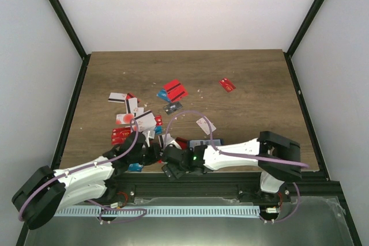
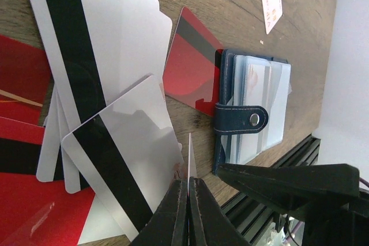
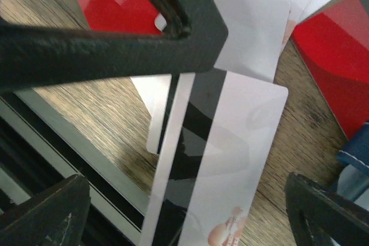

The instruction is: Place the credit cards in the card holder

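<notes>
Wooden table [image 1: 248, 73] strewn with credit cards [image 1: 174, 90], card holder [image 2: 239, 120] lying open at its near edge, right gripper [image 3: 184, 214] jaws wide apart, left gripper [image 2: 188, 185] clamped on a white card [image 2: 189, 152] edge-on: I'd square it to a free pocket, and only the left wrist view shows those pockets.

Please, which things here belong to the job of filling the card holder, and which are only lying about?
For the job: credit cards, scattered; white striped card pinched in left gripper; card holder.
Only there: wooden table; purple cables; slotted rail.
</notes>
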You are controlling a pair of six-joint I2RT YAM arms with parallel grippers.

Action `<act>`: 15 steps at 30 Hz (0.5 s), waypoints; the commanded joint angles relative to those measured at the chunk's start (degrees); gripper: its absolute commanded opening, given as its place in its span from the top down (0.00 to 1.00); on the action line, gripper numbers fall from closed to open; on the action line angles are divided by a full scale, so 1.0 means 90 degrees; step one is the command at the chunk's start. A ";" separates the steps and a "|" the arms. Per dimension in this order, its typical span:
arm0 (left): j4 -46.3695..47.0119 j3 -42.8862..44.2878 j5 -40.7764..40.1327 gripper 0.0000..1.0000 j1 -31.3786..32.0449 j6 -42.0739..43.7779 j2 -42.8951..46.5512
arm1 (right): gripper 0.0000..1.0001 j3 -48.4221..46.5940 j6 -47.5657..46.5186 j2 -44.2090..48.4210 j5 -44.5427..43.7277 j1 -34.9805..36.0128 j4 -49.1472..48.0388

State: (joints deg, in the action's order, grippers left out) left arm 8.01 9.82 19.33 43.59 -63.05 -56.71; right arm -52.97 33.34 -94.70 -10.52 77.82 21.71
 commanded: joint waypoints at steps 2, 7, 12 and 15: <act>-0.0069 0.0146 -0.0058 0.96 0.0035 -0.0036 0.0090 | 0.11 -0.0315 0.0220 -0.0199 -0.0685 0.0142 0.0530; -0.0080 0.0139 -0.0077 0.96 0.0030 -0.0018 0.0110 | 0.28 -0.0247 0.0226 -0.0413 -0.0686 0.0150 0.0404; -0.0080 0.0122 -0.0080 0.96 0.0030 -0.0019 0.0102 | 0.50 -0.0223 0.0310 -0.0403 -0.0690 0.0150 0.0322; -0.0082 0.0128 -0.0087 0.96 0.0036 -0.0007 0.0109 | 0.63 -0.0227 0.0382 -0.0299 -0.0770 0.0152 0.0358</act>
State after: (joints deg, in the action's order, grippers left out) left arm 7.42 9.87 18.87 43.66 -63.05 -56.27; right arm -53.71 35.62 -98.39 -15.35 78.85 24.80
